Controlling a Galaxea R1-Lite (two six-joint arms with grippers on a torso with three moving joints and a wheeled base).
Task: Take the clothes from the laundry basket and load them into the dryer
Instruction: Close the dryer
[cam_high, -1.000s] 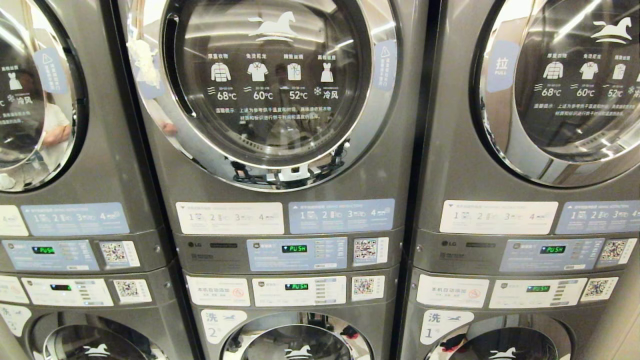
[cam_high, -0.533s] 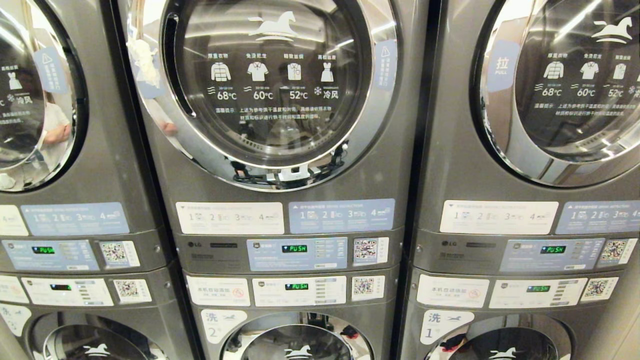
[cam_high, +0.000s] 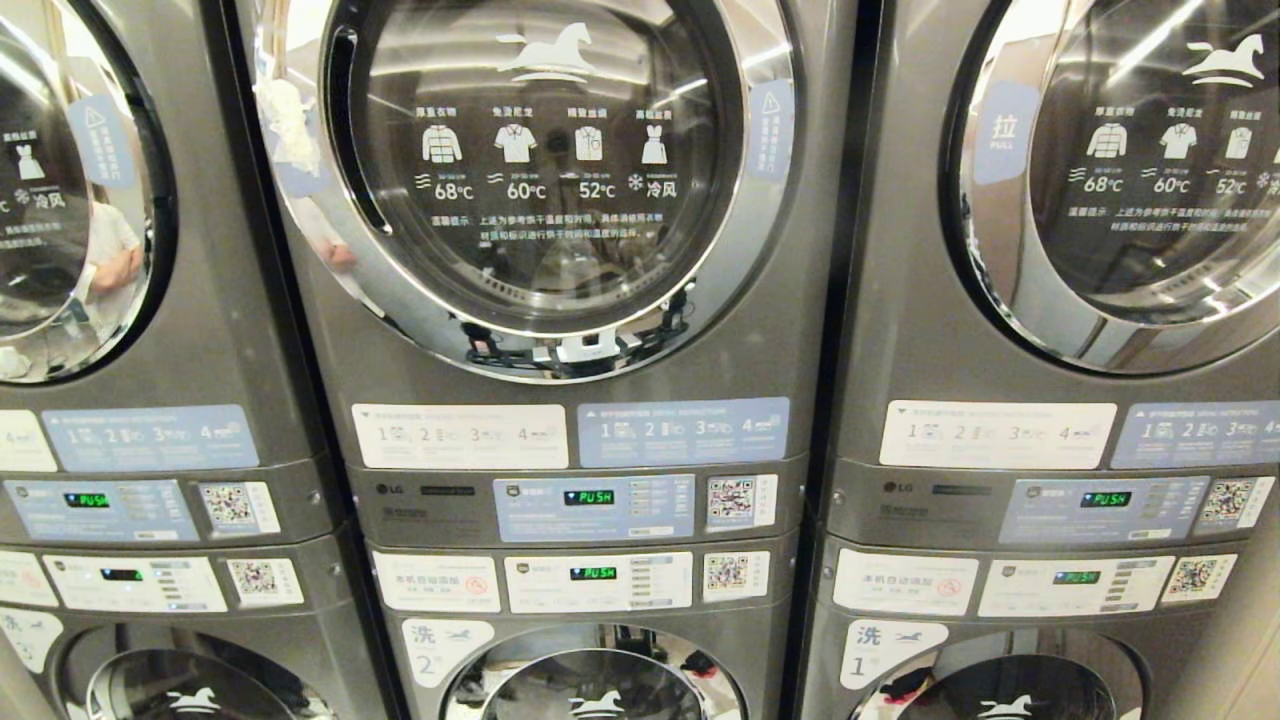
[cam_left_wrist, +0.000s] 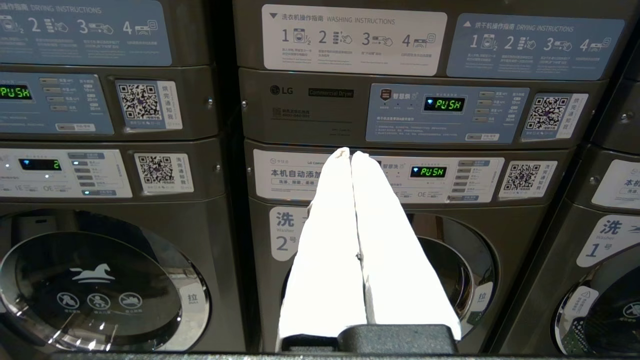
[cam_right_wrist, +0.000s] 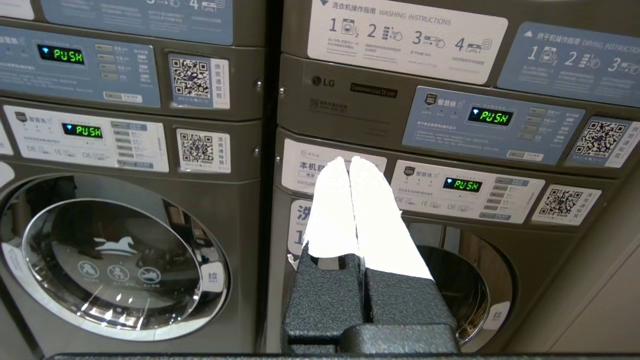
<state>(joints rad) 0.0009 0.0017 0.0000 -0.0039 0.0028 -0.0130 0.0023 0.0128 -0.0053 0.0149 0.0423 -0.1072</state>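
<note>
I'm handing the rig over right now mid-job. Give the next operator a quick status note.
Left pincer: shut, empty, level with the control panels of the middle stack.
Right pincer: shut, empty, facing the right-hand stack.
Middle dryer door: closed; clothes seem to lie behind its glass, hard to be sure.
Laundry basket: not in any view.
Done: apparently loading and closing the door.
Left: confirm the basket is empty; the dryer display reads PUSH.

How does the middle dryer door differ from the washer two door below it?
The dryer door carries garment icons with temperatures; the washer door has none that show. The dryer door is seen nearly whole in the head view; the washer door is cut off there and partly hidden behind the left gripper in the left wrist view. Both are round, chrome-rimmed and shut.
</note>
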